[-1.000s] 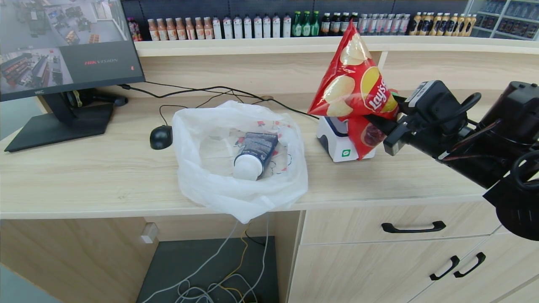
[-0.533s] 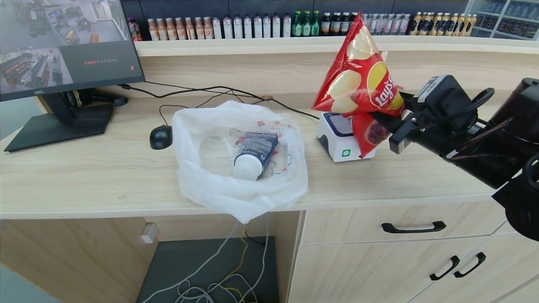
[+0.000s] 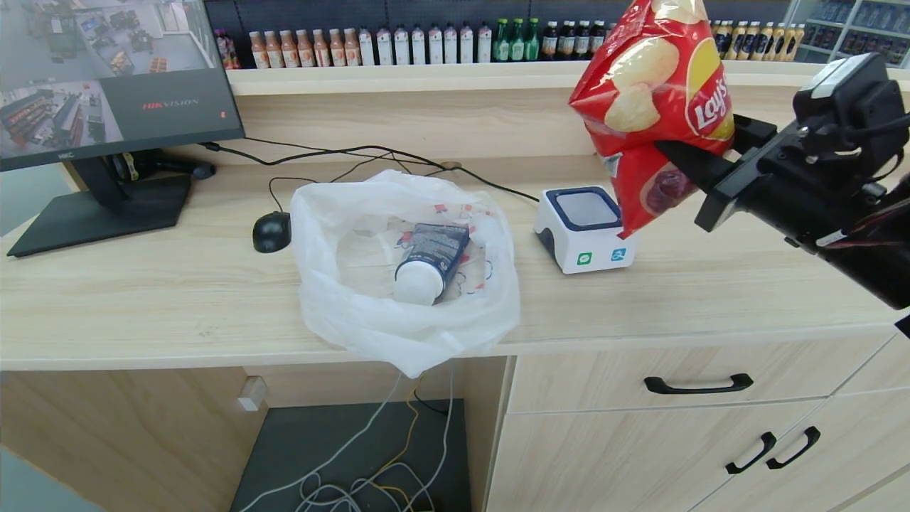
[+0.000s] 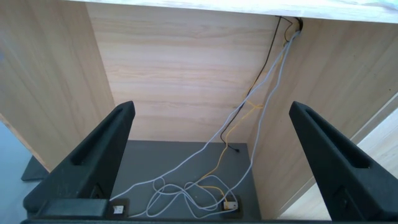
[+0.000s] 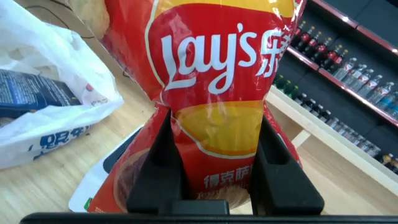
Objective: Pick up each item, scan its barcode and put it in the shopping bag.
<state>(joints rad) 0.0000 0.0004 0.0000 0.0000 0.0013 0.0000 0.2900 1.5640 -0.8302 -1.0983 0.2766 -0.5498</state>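
Observation:
My right gripper [image 3: 700, 153] is shut on a red bag of chips [image 3: 657, 99], holding it in the air above and to the right of the white barcode scanner [image 3: 583, 229] on the counter. In the right wrist view the chip bag [image 5: 214, 93] is pinched between the black fingers [image 5: 163, 149], with the scanner [image 5: 115, 168] below. A white plastic shopping bag [image 3: 398, 263] lies open left of the scanner, with a dark blue tube [image 3: 429, 259] inside. My left gripper [image 4: 211, 162] hangs open below the counter, facing cables on the floor.
A monitor [image 3: 106, 78] on its stand and a black mouse [image 3: 272, 231] sit at the counter's left, with cables running behind the bag. A raised ledge and a shelf of bottles [image 3: 462, 43] line the back. Drawers with black handles [image 3: 698, 385] are below.
My right gripper has lifted the chip bag up and to the right, away from the scanner, whose top face is now uncovered. The shopping bag and tube have not moved.

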